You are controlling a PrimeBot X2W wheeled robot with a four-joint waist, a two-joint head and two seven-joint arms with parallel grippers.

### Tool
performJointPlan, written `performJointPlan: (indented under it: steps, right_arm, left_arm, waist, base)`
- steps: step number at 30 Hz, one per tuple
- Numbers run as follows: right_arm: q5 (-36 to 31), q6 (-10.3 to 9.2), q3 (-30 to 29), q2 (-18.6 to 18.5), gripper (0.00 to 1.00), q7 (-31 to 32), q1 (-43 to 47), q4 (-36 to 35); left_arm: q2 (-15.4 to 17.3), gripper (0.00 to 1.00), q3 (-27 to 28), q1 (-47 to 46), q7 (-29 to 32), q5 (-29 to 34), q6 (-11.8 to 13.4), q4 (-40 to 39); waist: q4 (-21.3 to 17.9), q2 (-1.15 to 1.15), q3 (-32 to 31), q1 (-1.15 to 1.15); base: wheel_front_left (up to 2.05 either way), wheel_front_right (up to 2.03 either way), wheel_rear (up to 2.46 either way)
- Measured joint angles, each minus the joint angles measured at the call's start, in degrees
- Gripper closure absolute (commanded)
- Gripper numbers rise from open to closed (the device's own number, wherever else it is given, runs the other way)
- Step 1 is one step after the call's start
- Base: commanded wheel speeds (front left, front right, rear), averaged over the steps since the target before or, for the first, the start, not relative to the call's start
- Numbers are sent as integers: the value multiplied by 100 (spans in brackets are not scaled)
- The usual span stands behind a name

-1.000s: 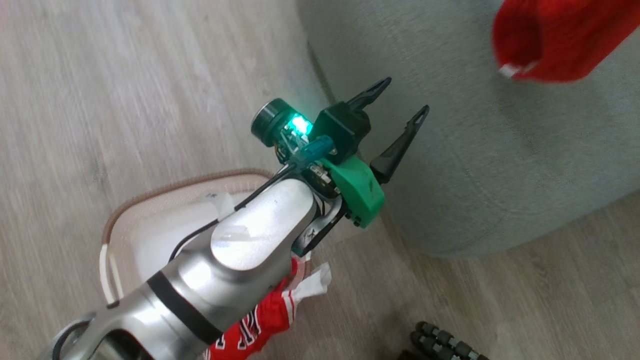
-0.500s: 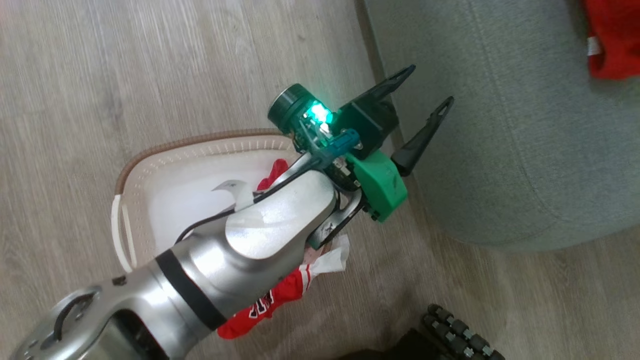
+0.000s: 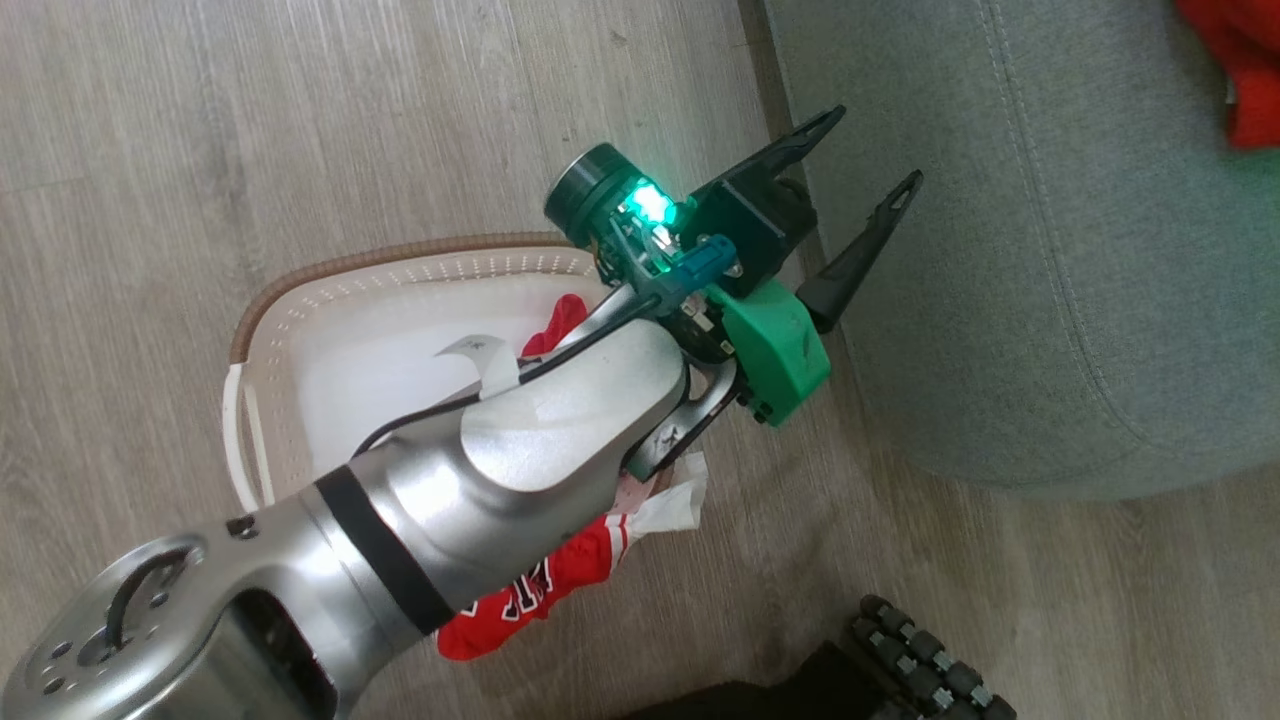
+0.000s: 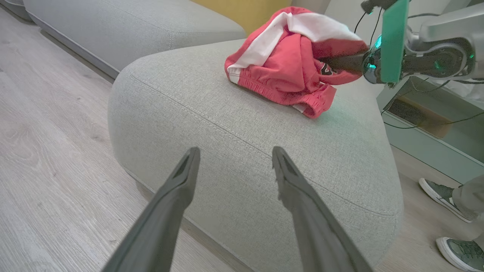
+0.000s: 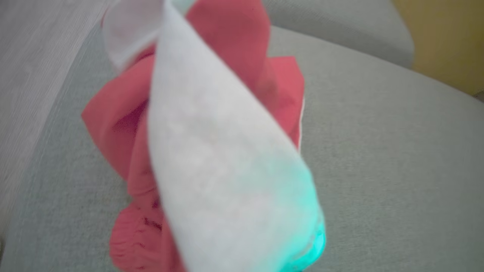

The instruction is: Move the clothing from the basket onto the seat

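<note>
Status, all positions ref the seat (image 4: 181,94):
- left gripper (image 3: 875,148): jaws spread wide, nothing between them. It hangs just off the seat's rounded corner with its fingers aimed at the cushion's side wall. No contact with the fabric that I can see.
- right gripper (image 4: 336,62): clenched on the striped garment (image 4: 280,68). Its dark fingers run into the bunched cloth from the seat's far side. The tips are buried, so the exact pinch point is hidden. In the right wrist view the white stripe drapes right across the lens, with seat fabric behind it.
- striped garment: on top of the seat, toward the end opposite the left gripper. Its lower folds and elastic hem rest on the cushion. The upper part is drawn up toward the right gripper.
- basket (image 3: 400,255): on the floor (image 3: 300,120) beside the seat, near that same rounded corner and apart from it.
- lettered garment (image 3: 520,600): off the seat, in the basket (mostly hidden under the left forearm). One red fold shows inside against the white lining (image 3: 340,400). The lettered part spills out over the rim, next to a loose white flap of the same garment.
- a person's shoes (image 4: 440,194): on the floor past the seat's far end, apart from the cushion.
</note>
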Motion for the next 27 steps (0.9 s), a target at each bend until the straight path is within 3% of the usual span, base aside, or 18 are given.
performJointPlan:
  steps: [6, 7, 8, 9, 10, 20, 27]
  right_arm:
    - [597, 0, 940, -167, 100, 214, -310, -13]
    - [680, 0, 1058, -181, 92, 223, -382, 4]
    - [753, 0, 1182, -197, 50, 297, -453, 35]
    - [806, 0, 1307, -211, 16, 344, -507, 56]
    - [854, 0, 1408, -221, 0, 349, -549, 86]
    - [1245, 0, 2303, -266, 0, 594, -801, 208]
    - [1274, 0, 2598, -387, 0, 667, -805, 24]
  left_arm:
    - [0, 0, -80, -31, -93, -172, 8, 34]
    - [0, 0, -89, -32, -98, -198, 8, 42]
    - [0, 0, -101, -32, -100, -223, 9, 45]
    - [0, 0, -115, -32, -110, -245, 23, 51]
    - [0, 0, -126, -32, -147, -259, 32, 58]
    - [-1, 0, -177, 79, -201, -461, -3, 200]
    - [4, 0, 190, 654, -216, -475, -99, 202]
  waist:
    - [45, 0, -62, 0]
    - [50, 0, -86, 0]
    - [55, 0, -115, 0]
    - [60, 0, -147, 0]
    - [65, 0, -184, 0]
    - [79, 0, -809, 0]
    - [65, 0, -1511, 0]
  base:
    - [0, 0, 0]
    - [0, 0, 0]
    - [0, 0, 0]
    - [0, 0, 0]
    - [0, 0, 0]
    - [0, 0, 0]
    - [0, 0, 0]
